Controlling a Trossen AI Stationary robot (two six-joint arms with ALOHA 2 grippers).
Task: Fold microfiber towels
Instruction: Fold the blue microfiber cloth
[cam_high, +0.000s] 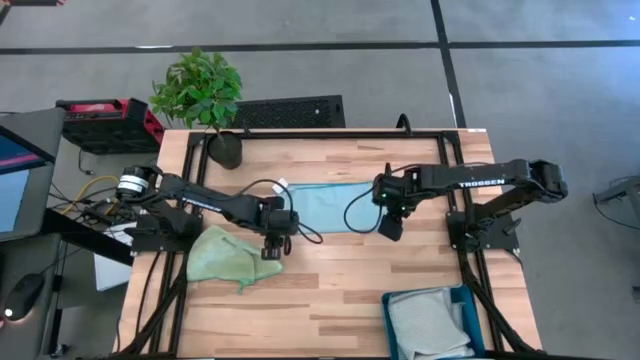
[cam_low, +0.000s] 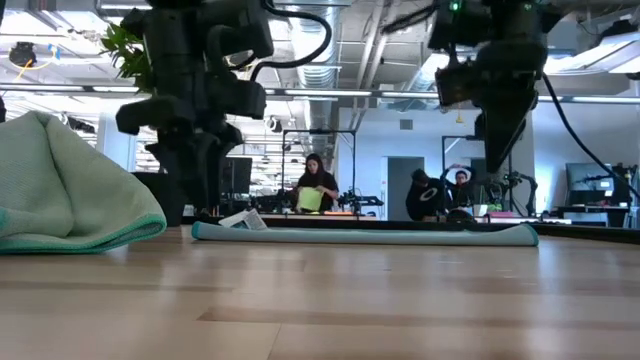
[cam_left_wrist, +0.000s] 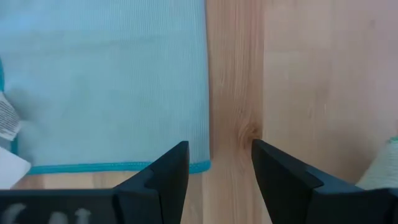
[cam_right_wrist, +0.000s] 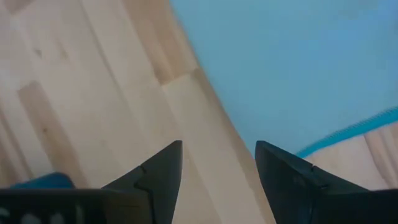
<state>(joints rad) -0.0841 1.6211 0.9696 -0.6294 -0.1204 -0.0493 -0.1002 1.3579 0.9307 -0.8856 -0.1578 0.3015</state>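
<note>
So the light blue towel (cam_high: 335, 207) is lying flat in the middle of the table (cam_high: 330, 285), and both arms are parked over its near corners. The left end effector (cam_high: 272, 246) sits at about 8 o'clock from the towel's centre, the right end effector (cam_high: 390, 226) at about 4 o'clock.

Left wrist view: fingers spread apart, nothing between them, and the towel's teal-hemmed corner (cam_left_wrist: 200, 165) is right in front of the gap, with its white tag (cam_left_wrist: 7, 121) off at the far edge. Right wrist view is the same deal: fingers apart, empty, blue cloth and its hem (cam_right_wrist: 348, 134) just ahead. My guess is they're lined up like this so each can pinch a corner and carry that edge over for the fold, which only works if both grab evenly.

From the low view the towel (cam_low: 365, 235) is a thin flat strip on the wood with both end effectors hanging above it, not touching as far as I can tell.

Other stuff: the light green towel (cam_high: 222, 256) is bunched up at about 8 o'clock on the table, just beside the left arm, not folded yet. A grey towel (cam_high: 428, 322) is in the teal bin (cam_high: 388, 325) at 5 o'clock, looks done. A potted plant (cam_high: 202, 100) sits at the 11 o'clock corner.
</note>
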